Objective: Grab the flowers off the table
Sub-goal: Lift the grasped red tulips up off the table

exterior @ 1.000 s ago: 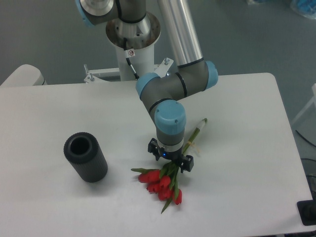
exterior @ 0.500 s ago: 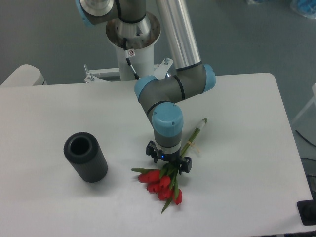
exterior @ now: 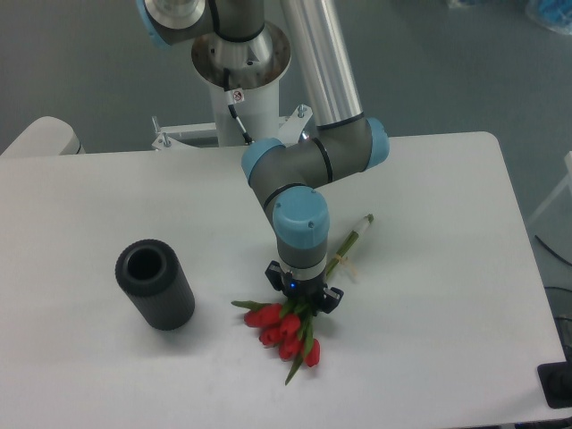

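Camera view has the gripper (exterior: pixel 301 297) low over the flowers (exterior: pixel 284 329), lower middle of the table (exterior: pixel 447 295). Jaws seem clenched on the stems just above the buds, though that's hard to confirm. Best bet: lift slow and straight, clear of the grey cylinder (exterior: pixel 155 284) at left.

A dull blue-grey floor (exterior: pixel 447 80) fills the space behind the white tabletop. At the far left a pale rounded piece of furniture (exterior: pixel 40 136) shows beside the tabletop's edge. Something blue (exterior: pixel 550 13) sits in the top right corner, too cropped to identify. A dark cable (exterior: pixel 547 252) trails over the floor at right. The light is even and soft.
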